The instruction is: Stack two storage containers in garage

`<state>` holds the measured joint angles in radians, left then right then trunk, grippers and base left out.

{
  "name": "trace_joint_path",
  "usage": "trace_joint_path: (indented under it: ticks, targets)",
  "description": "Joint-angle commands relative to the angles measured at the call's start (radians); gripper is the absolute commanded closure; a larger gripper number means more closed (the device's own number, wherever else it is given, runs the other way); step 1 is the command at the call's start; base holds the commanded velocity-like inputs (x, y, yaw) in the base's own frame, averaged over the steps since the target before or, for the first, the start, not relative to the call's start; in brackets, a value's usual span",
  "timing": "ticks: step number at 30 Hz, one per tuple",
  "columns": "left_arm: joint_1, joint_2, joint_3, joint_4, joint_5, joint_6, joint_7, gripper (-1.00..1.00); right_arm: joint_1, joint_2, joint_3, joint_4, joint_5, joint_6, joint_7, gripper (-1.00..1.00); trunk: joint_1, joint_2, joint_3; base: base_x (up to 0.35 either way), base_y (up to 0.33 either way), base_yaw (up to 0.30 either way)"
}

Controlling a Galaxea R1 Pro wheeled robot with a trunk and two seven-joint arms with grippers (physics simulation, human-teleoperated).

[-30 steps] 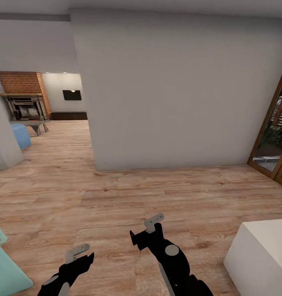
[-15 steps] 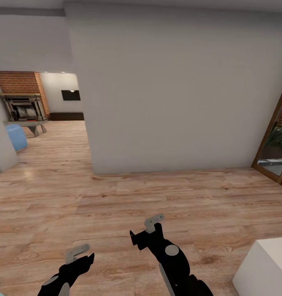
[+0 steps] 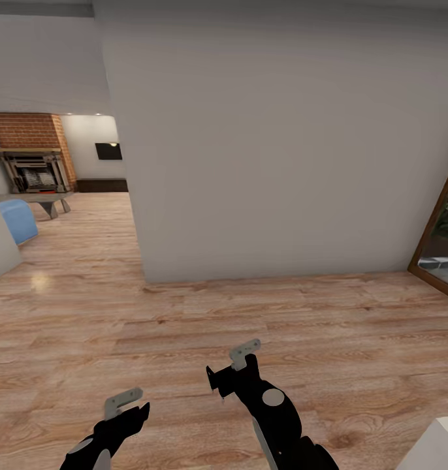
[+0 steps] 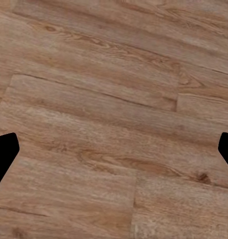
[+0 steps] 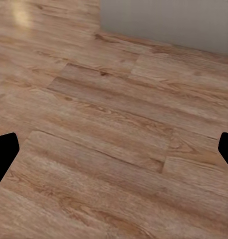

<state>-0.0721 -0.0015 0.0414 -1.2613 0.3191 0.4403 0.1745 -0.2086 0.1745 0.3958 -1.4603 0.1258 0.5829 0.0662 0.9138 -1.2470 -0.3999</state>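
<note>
1. Both grippers sit low in my head view over the light wood plank floor (image 3: 185,313). My left gripper (image 3: 123,401) shows a grey finger above its black body; my right gripper (image 3: 243,352) is raised a little higher on its black arm. From this angle I cannot judge the gap between the fingers of either one. Neither has anything in it.

2. Ahead of me in the same view stands a plain white wall (image 3: 276,143), its corner to my left. Past that corner the living room (image 3: 61,196) opens up: I see the red brick fireplace (image 3: 28,153), a grey low table (image 3: 44,201) before it, and part of the blue sofa (image 3: 15,222). An orange-red sliver lies on that table; it is too small for me to say whether it is one of the storage containers. A wood-framed glass door (image 3: 443,241) is at the right edge, and a white block's corner (image 3: 439,450) sits at the lower right.

3. On my left wrist view, the two dark fingertips (image 4: 4,154) stand wide apart at opposite edges, with bare planks between them.

4. On my right wrist view, the fingertips (image 5: 4,154) are likewise spread wide and empty, over planks that run up to the foot of the white wall (image 5: 168,20).
</note>
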Motion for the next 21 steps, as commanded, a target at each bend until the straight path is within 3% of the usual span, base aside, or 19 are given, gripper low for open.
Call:
trace_joint_path:
  ticks: [1, 18, 21]
  targets:
    - [0.000, 0.000, 0.000, 0.001, 0.000, 0.000, 0.000, -1.00, 0.000, 0.000, 0.000, 0.000, 0.000, 0.000, 0.000, -1.00, 0.000, 0.000, 0.000, 0.337, 0.000, 0.000]
    - [0.000, 0.000, 0.001, 0.005, 0.000, 0.001, 0.005, -1.00, 0.000, 0.000, 0.002, -0.015, 0.003, -0.011, 0.010, -1.00, 0.000, 0.000, 0.000, 0.337, 0.000, 0.000]
    - [0.000, 0.000, 0.033, 0.005, 0.001, 0.000, -0.001, -1.00, 0.000, 0.000, 0.003, -0.042, 0.004, -0.015, 0.008, -1.00, 0.000, 0.000, 0.000, 0.337, 0.000, 0.000]
